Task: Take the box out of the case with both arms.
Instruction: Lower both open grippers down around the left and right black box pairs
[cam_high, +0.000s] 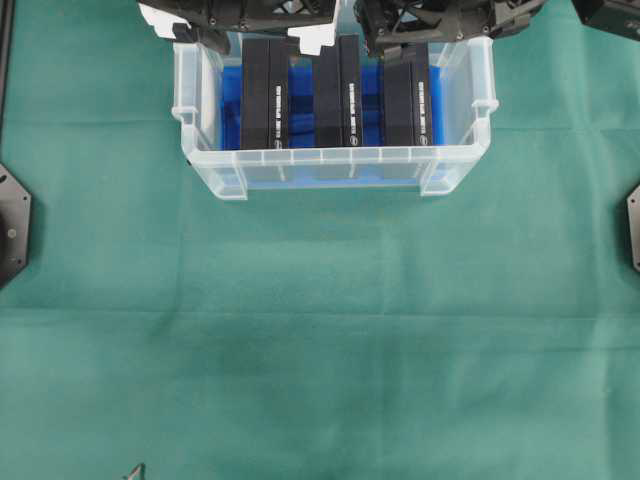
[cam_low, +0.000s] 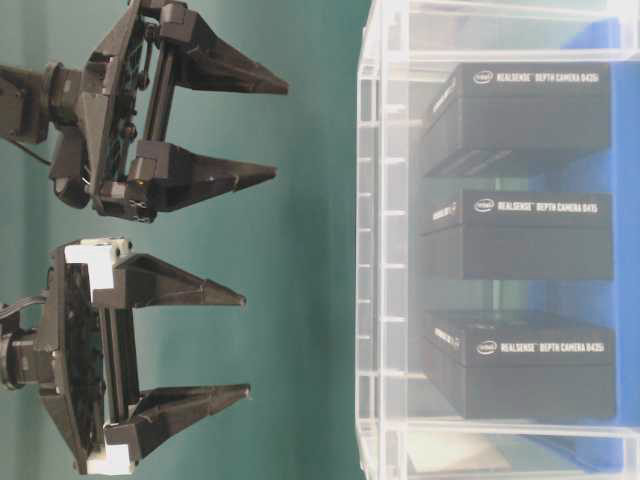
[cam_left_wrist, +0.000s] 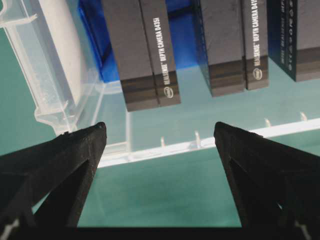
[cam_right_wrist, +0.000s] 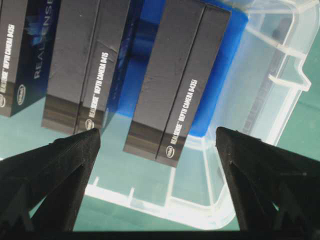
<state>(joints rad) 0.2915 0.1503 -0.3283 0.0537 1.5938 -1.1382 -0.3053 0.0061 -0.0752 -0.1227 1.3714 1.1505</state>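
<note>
Overhead, the clear plastic case (cam_high: 330, 165) sits at the far middle of the green-covered bench (cam_high: 320, 330), holding three black RealSense camera boxes on a blue liner (cam_high: 300, 125): a left box (cam_high: 265, 95), a middle box (cam_high: 337, 92) and a right box (cam_high: 410, 95), all standing on edge, side by side with gaps between them. Both arms are cut off by the top edge; only the white-trimmed left gripper (cam_high: 240, 30) and the black right gripper (cam_high: 440, 25) show, above the case's far rim.

At table level the picture lies turned on its side. The case wall (cam_low: 375, 250) blurs the boxes behind it, though the printed names can be read. The left gripper (cam_low: 245, 345) and the right gripper (cam_low: 280, 130) hang apart from the case, fingers spread wide and holding nothing.

From the left wrist, two black fingers (cam_left_wrist: 75, 160) frame the case's near rim (cam_left_wrist: 200, 142), with the left box (cam_left_wrist: 145, 55) beyond them. The other boxes are cut off at the frame's edge.

From the right wrist, the spread fingers (cam_right_wrist: 65, 165) stand above the near corner of the case (cam_right_wrist: 260, 90), with the right box (cam_right_wrist: 175, 85) between them and untouched.
</note>
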